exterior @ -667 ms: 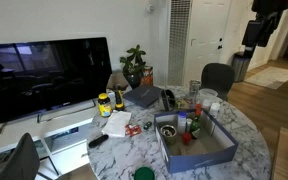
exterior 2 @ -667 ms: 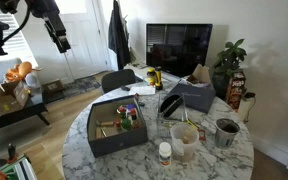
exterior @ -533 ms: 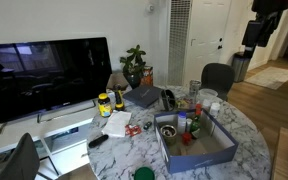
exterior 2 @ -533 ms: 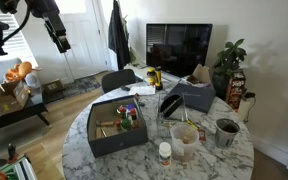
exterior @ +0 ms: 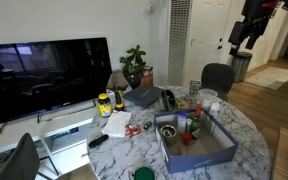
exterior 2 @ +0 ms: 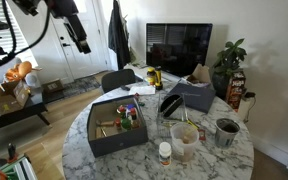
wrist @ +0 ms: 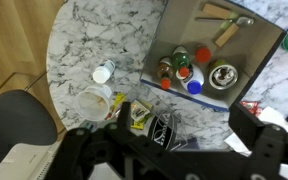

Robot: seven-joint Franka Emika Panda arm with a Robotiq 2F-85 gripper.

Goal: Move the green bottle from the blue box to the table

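Observation:
The green bottle [exterior: 195, 124] stands upright inside the blue box [exterior: 199, 156] on the marble table [exterior: 134, 150], next to a small red bottle. It shows in both exterior views, in the box [exterior 2: 109, 142] as well [exterior 2: 131, 118]. In the wrist view I look down on the box [wrist: 219, 105] with the green bottle's top [wrist: 181, 56] among other bottles. My gripper [exterior: 246, 30] hangs high above the table [exterior 2: 214, 160]; it is open and empty [wrist: 169, 140], also seen in an exterior view [exterior 2: 81, 38].
A TV [exterior: 44, 75] on a low stand, a plant [exterior: 134, 65] and a chair [exterior: 217, 78] surround the table. Yellow-labelled jars [exterior: 104, 102], a glass jug [exterior 2: 184, 140], a grey box [exterior 2: 189, 97] and a cup [wrist: 94, 100] crowd the top.
The arm has swung sideways over the table, still high up. The gripper stays open. Nothing on the table has moved.

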